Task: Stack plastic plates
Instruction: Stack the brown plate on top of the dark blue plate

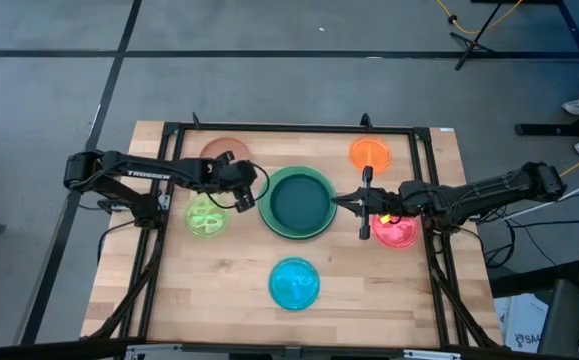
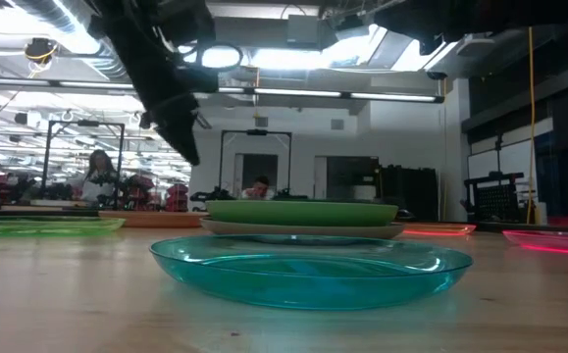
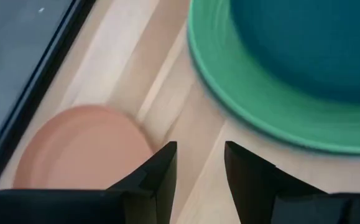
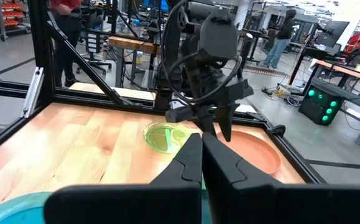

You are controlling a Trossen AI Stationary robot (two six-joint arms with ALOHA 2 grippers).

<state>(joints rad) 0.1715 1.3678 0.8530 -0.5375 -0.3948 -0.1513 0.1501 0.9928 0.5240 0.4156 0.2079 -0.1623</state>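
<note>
A dark teal plate [image 1: 297, 201] lies in a light green plate [image 1: 272, 222] at the table's middle. In the low view a grey plate [image 2: 303, 230] shows under the green one [image 2: 303, 211]. The brown plate [image 1: 219, 150], lime plate [image 1: 207, 216], orange plate [image 1: 370, 153], pink-red plate [image 1: 396, 233] and blue plate [image 1: 294, 283] each lie flat and alone. My left gripper [image 3: 198, 168] is open, raised between the brown plate [image 3: 80, 146] and the green rim [image 3: 260, 109]. My right gripper [image 4: 201, 152] is shut and is held high above the table.
A black frame [image 1: 289, 128] runs around the table top. Bare wood lies near the blue plate [image 2: 308, 265] and toward both near corners. People sit and stand in the room beyond the table. The left arm [image 4: 204, 56] rises in front of the right wrist camera.
</note>
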